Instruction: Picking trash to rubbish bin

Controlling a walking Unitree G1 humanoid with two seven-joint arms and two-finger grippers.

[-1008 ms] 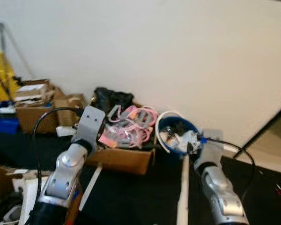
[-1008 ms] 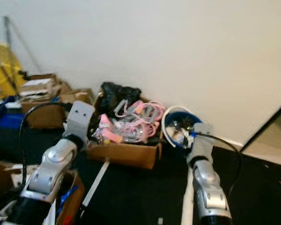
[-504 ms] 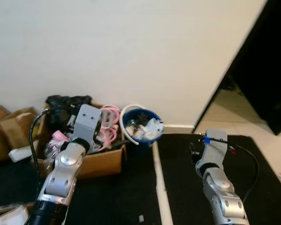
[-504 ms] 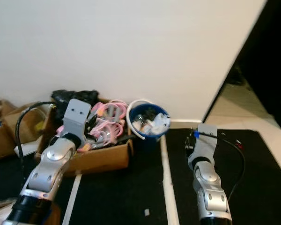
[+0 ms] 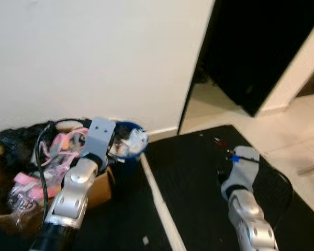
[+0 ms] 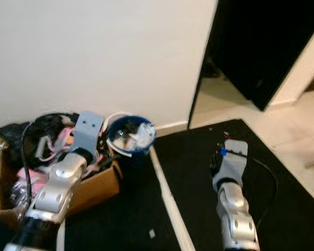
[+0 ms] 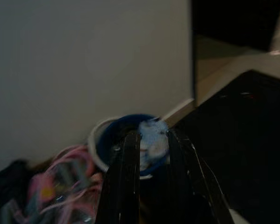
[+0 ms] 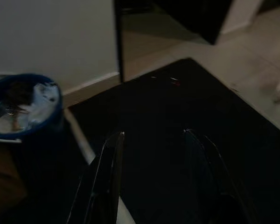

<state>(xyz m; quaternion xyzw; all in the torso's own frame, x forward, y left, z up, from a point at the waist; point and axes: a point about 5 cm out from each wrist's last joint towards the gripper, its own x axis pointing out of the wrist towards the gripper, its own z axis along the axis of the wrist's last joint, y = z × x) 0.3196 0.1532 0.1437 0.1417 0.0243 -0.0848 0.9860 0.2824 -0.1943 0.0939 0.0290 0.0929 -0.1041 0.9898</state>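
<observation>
A blue rubbish bin with a white handle stands on the floor against the pale wall, and it is already heaped with crumpled white and clear trash. Just beside the bin, on the side away from the doorway, a brown cardboard box sits touching or nearly touching it, stuffed with pink straps and packets and a black bag at its far end. The robot's left arm reaches up over that box, its wrist block level with the bin's rim; from its wrist view the left claw points straight at the bin, its two black fingers a narrow gap apart with nothing between them. On the other side of the bin a white strip runs along the floor away from the wall, and past it lies a black mat. The right arm hangs over that mat, well apart from the bin; the right claw is spread wide and empty, fingers aimed at the mat with the bin off to one side. A few tiny bits, one reddish, lie on the mat near its far edge, and a small pale scrap lies on the dark floor nearer than the bin. Beyond the mat, a dark open doorway breaks the wall, with pale tiled floor around it.
</observation>
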